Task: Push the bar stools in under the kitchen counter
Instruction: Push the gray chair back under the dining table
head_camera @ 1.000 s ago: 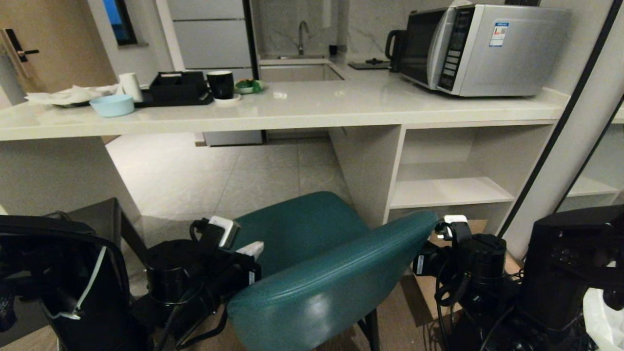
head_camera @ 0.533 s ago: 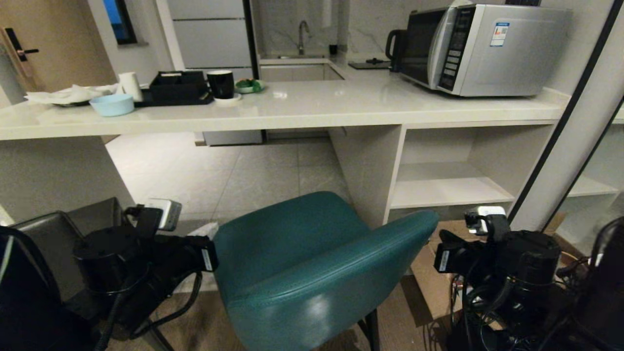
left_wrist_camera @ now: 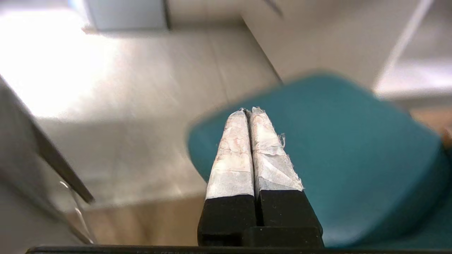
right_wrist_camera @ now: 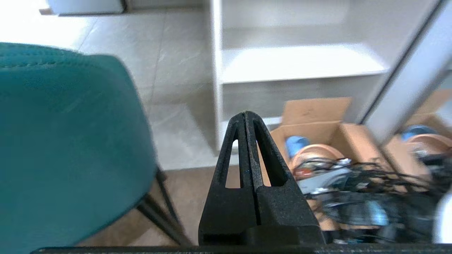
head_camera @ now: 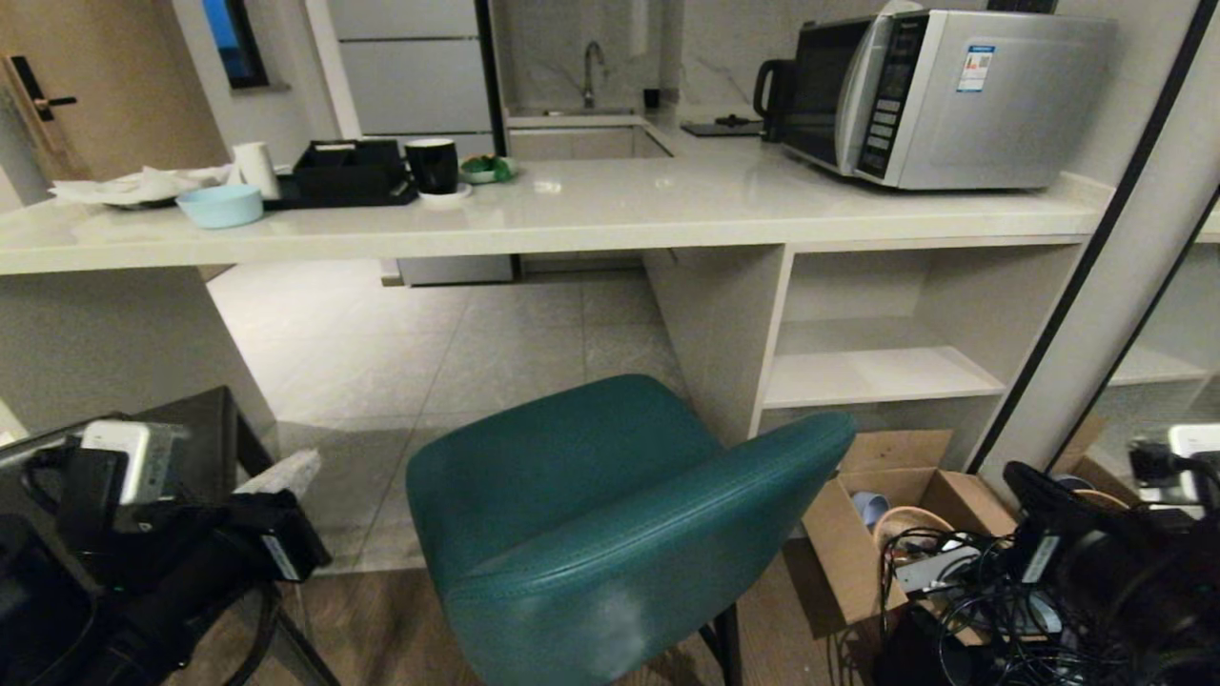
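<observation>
The teal stool (head_camera: 610, 534) stood short of the surface (head_camera: 591, 214), my left jaws (head_camera: 286, 474) and right jaws (right_wrist_camera: 246, 118) closed and empty beside it; an off-centre shove could have swung it into the white panel leg (head_camera: 720, 329).

The left gripper (left_wrist_camera: 250, 116) has black finger bases with tips wrapped in frayed whitish tape. The right gripper (right_wrist_camera: 245, 118) is bare matte-black plastic with triangular cut-outs. Both black arms carry white camera blocks, small white labels and, seemingly, looped black cables.
</observation>
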Robot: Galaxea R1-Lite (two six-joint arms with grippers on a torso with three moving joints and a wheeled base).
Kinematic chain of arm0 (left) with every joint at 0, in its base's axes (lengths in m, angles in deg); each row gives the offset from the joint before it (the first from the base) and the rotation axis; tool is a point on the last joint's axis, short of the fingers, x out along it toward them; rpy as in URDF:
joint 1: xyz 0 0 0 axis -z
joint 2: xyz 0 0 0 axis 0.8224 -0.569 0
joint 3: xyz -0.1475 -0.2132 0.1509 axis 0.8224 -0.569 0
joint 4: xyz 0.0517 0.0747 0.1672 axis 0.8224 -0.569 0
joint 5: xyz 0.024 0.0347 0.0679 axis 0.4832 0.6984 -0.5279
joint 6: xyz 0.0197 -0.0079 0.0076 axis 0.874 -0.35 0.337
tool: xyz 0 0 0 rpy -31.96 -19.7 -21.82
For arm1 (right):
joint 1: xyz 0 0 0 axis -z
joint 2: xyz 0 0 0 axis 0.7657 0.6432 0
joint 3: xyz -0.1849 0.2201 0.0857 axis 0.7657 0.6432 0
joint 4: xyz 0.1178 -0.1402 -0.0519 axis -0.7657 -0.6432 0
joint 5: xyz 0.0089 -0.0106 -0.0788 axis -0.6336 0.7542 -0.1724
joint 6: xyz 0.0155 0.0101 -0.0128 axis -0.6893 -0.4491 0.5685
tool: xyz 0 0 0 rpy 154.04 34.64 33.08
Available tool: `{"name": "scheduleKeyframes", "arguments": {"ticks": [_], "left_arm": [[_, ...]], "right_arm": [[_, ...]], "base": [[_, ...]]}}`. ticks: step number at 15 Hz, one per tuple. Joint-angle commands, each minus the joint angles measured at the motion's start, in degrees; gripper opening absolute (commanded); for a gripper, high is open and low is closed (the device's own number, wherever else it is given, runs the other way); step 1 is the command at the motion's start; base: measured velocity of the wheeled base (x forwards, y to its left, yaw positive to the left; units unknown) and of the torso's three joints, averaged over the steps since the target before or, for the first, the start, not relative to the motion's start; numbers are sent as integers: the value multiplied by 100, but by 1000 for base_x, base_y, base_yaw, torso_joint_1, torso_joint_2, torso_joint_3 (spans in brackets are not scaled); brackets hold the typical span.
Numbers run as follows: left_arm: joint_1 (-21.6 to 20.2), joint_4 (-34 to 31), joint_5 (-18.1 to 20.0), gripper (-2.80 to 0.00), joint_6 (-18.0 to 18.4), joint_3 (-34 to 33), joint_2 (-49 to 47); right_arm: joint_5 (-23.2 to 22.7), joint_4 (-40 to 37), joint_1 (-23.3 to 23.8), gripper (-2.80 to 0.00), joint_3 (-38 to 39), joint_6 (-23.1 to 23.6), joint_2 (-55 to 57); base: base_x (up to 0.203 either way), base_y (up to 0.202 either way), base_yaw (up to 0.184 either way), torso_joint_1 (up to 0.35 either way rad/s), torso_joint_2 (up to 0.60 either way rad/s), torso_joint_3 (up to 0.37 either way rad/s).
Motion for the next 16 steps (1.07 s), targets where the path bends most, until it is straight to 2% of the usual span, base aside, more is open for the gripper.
{"name": "scheduleKeyframes", "arguments": {"ticks": [1,3,4,6,8,10,13,16], "left_arm": [[-49,24,-67,-280,35,-142,752],[-64,-385,-126,-280,140,-127,1514],[-82,-787,-146,-280,169,-87,1949],[-208,-1812,-166,-280,197,93,2861],[-314,-3020,-164,-280,203,471,3893],[-620,-4109,-102,-280,195,841,4782],[-973,-4953,146,-280,196,1114,5764],[-1036,-6159,459,-280,202,1352,6720]], "right_arm": [[13,-374,179,-280,92,145,-1247],[12,-820,560,-280,115,444,-2049],[5,-971,900,-280,119,641,-2410],[-28,-1154,1391,-280,40,968,-3054],[-38,-1720,1543,-280,-180,1077,-3818],[-44,-3032,1626,-280,-607,1094,-4763],[-101,-5310,1711,-280,-1407,1070,-6073],[-126,-6559,1814,-280,-1785,1068,-6844]], "base": [[0,0,0,0,0,0],[0,0,0,0,0,0],[0,0,0,0,0,0],[0,0,0,0,0,0],[0,0,0,0,0,0],[0,0,0,0,0,0],[0,0,0,0,0,0],[0,0,0,0,0,0]]}}
